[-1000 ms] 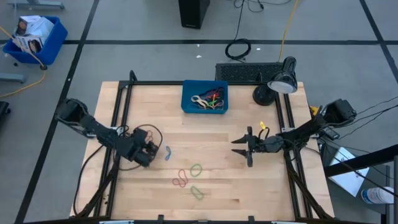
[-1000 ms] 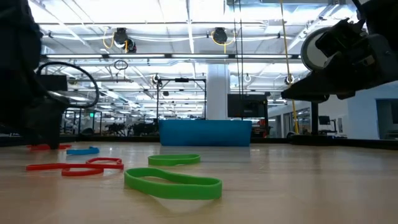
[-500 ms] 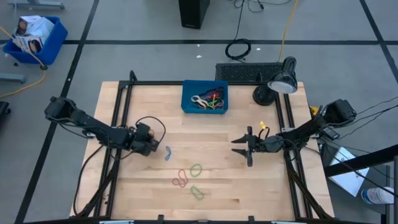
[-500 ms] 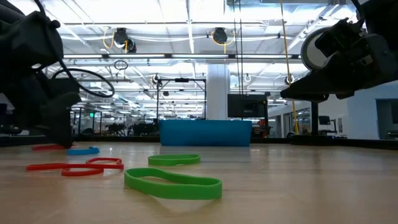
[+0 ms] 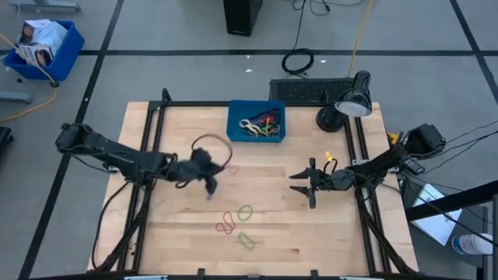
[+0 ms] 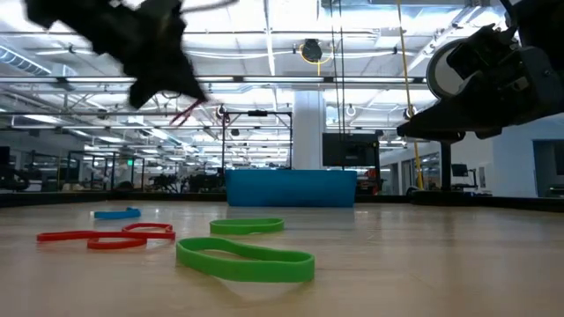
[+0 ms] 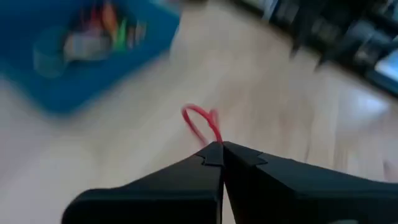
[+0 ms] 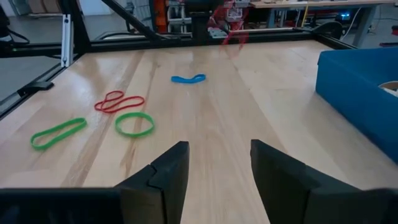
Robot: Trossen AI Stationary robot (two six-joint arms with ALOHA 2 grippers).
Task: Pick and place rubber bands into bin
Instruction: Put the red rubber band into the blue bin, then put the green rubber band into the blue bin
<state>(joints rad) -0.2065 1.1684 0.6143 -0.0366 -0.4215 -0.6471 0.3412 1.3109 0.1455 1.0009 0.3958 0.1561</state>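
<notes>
My left gripper (image 5: 216,169) is shut on a red rubber band (image 7: 202,119), up above the table's middle left, short of the blue bin (image 5: 257,121); the bin holds several bands. In the low view the gripper (image 6: 176,84) is high up, with the red band (image 6: 185,113) below it. A blue band (image 8: 188,79), a red band (image 8: 118,101) and two green bands (image 8: 134,124) (image 8: 58,133) lie flat on the table. My right gripper (image 5: 309,183) is open and empty at the middle right. My left gripper pinches the red band at one end (image 7: 215,138) between its two shut fingertips. The loop sticks out past the fingertips. In the low view the loop hangs slack below the gripper, clear of the table.
A black desk lamp (image 5: 346,105) stands at the table's far right corner. Black frame rails (image 5: 148,140) run along the left and right sides. A dark cable loop (image 5: 212,144) rides on the left arm. Bare wood lies between the bands and the bin.
My left gripper has gone up from the table beside the blue band and moved toward the table's right and far edges, toward the bin. A red band that lay by the blue one has been lifted clear with it.
</notes>
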